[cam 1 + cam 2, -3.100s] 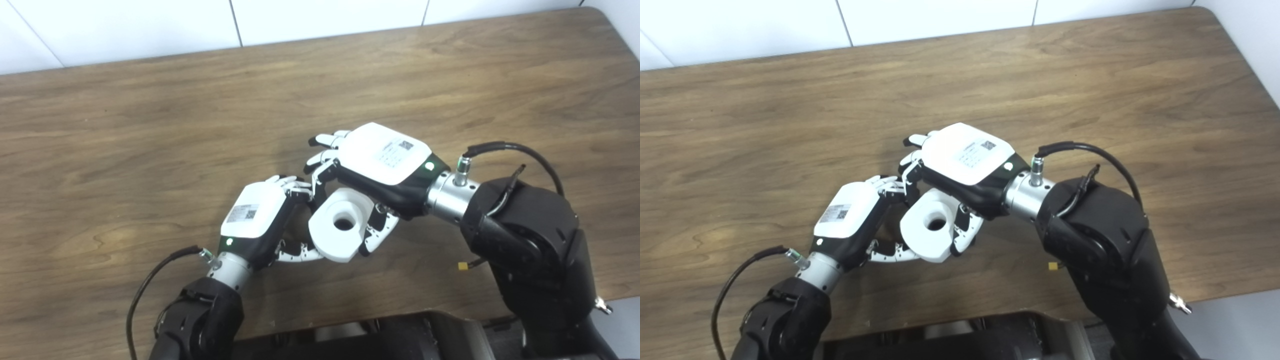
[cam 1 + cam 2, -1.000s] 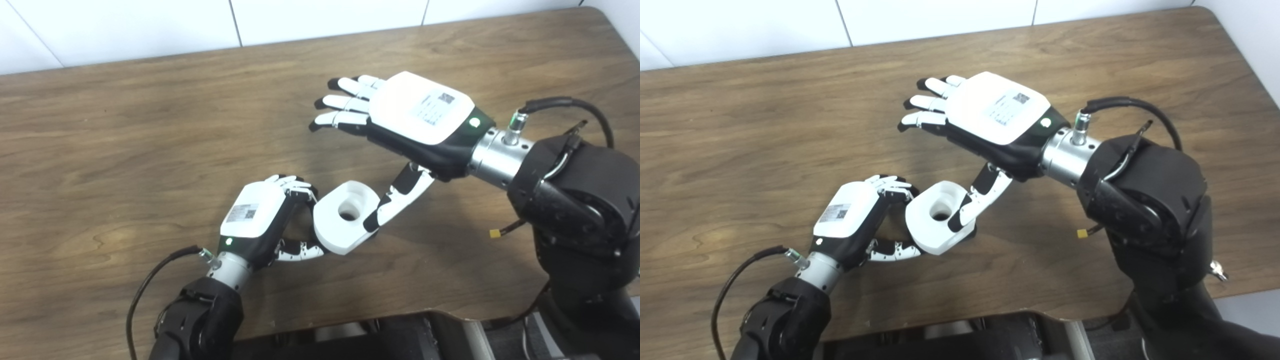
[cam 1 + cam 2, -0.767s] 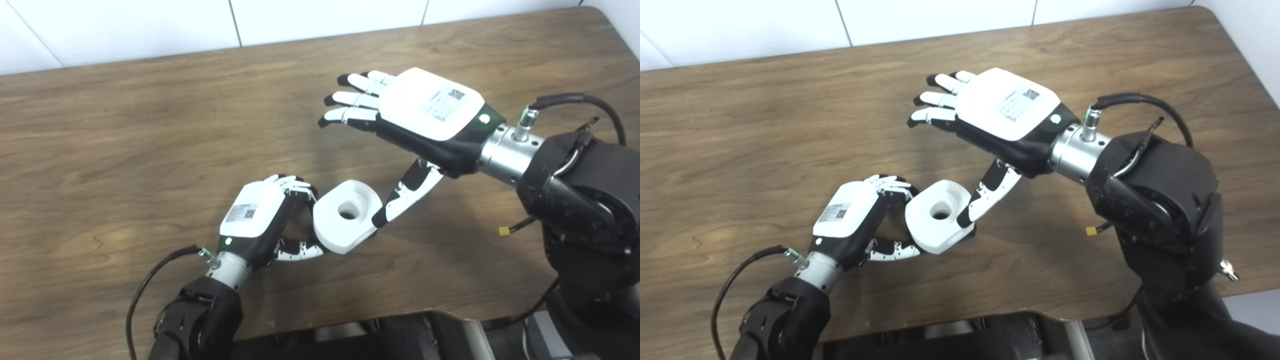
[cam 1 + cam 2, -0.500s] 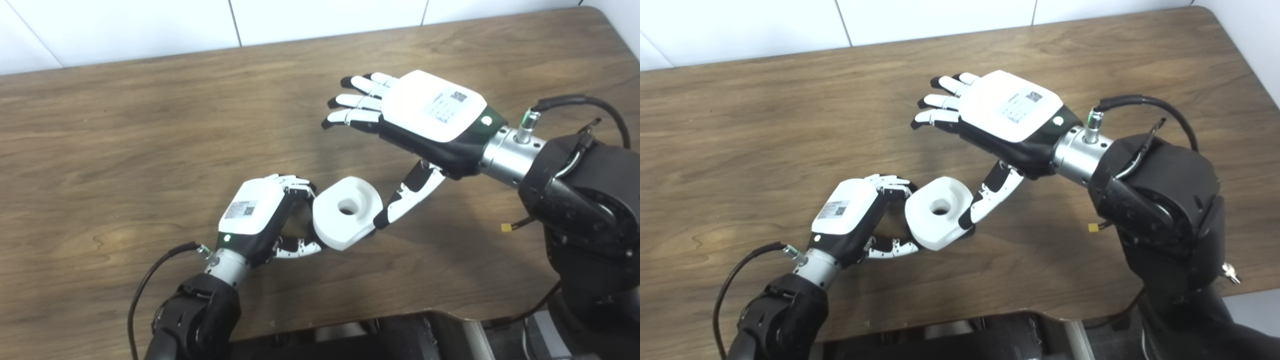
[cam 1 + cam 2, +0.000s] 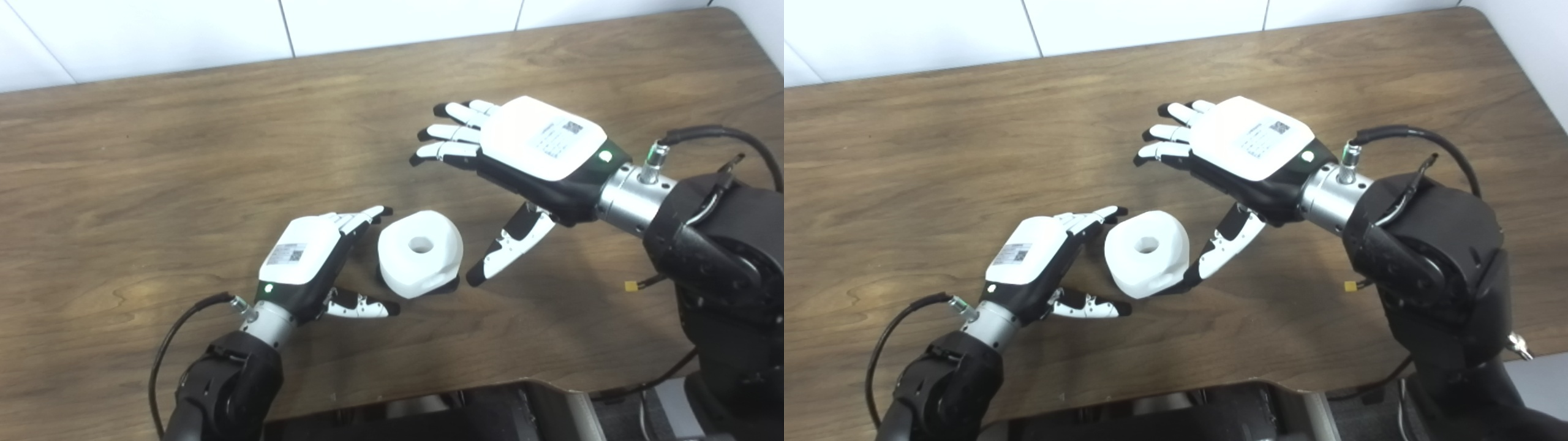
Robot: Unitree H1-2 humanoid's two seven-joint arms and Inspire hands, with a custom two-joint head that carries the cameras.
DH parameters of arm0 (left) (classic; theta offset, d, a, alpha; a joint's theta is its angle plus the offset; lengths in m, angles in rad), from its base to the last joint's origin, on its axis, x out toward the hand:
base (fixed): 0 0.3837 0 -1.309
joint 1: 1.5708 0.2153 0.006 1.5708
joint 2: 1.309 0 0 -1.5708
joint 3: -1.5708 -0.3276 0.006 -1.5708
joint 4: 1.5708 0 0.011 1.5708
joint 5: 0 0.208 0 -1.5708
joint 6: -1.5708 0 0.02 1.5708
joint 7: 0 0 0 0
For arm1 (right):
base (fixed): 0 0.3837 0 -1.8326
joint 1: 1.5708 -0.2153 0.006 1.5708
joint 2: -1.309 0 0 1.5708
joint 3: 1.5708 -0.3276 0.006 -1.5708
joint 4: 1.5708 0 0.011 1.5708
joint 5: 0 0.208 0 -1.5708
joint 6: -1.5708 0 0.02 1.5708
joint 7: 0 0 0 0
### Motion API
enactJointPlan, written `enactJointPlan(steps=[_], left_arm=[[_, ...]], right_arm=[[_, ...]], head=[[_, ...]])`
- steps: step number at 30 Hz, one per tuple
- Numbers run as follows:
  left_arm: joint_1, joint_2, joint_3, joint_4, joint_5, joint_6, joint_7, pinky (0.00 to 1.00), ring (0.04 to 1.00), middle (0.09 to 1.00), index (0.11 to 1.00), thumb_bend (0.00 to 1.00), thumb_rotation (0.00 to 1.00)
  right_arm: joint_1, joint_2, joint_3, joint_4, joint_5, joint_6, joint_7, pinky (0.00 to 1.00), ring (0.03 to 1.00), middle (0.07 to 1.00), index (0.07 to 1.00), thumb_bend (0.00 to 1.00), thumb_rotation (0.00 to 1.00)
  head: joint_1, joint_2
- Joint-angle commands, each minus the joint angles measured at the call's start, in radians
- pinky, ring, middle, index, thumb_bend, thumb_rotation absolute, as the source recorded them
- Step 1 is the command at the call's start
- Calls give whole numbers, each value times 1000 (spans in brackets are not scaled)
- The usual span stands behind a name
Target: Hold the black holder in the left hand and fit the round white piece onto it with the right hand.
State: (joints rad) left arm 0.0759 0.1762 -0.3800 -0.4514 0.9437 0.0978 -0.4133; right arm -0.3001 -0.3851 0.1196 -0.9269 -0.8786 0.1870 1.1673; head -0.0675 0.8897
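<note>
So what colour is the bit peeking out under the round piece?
Black, clearest in the left eye view.

Before you, a brown wood-grain table (image 5: 153, 159) with a rounded far right corner runs up to a white tiled wall (image 5: 184, 30). Directly on its top, near the middle and toward your side, stands one round white plastic piece (image 5: 419, 252) with a hole through its centre. It sits upright on a low black holder (image 5: 450, 283), of which you see only a dark edge at the base, resting on the wood. Both cast a soft shadow on the boards around them.
</note>
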Motion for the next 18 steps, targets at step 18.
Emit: enactJointPlan(steps=[18], left_arm=[[44, 126, 260, -95, -257, -1, 12, 769, 854, 893, 961, 940, 320]], right_arm=[[89, -19, -84, 33, 31, 62, -73, 947, 993, 931, 885, 943, 808]], head=[[15, -36]])
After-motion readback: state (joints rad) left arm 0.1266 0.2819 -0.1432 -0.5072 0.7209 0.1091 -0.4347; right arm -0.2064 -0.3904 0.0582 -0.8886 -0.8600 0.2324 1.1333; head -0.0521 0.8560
